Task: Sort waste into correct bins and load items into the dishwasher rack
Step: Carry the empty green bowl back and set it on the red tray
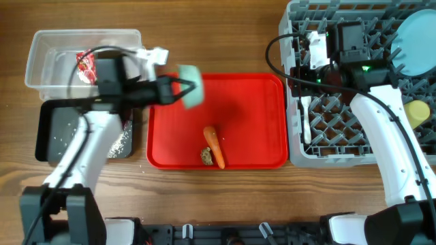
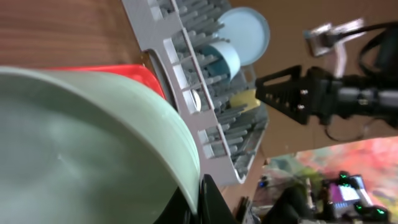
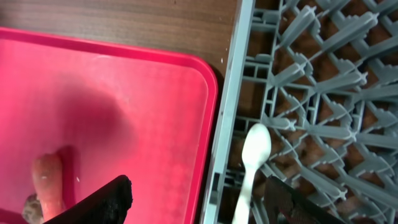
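Observation:
My left gripper [image 1: 178,87] is shut on the rim of the mint green bowl [image 1: 192,85] and holds it tilted above the red tray's back left; the bowl fills the lower left of the left wrist view [image 2: 81,143]. My right gripper [image 1: 303,85] is open and empty over the grey rack's [image 1: 340,146] left edge, above the white spoon [image 3: 254,162] that lies in the rack. The carrot [image 1: 214,146] and brown lump [image 1: 206,156] lie on the tray. The pale blue plate [image 1: 415,44], pale blue bowl [image 2: 224,59] and yellow cup [image 1: 417,112] stand in the rack. The tissue is not in view.
The red tray [image 1: 259,122] lies between the bins and the rack. The clear tub [image 1: 48,51] at the back left holds the red-and-white wrapper [image 1: 85,66]. The black tray [image 1: 51,133] in front of it holds rice grains [image 1: 119,143].

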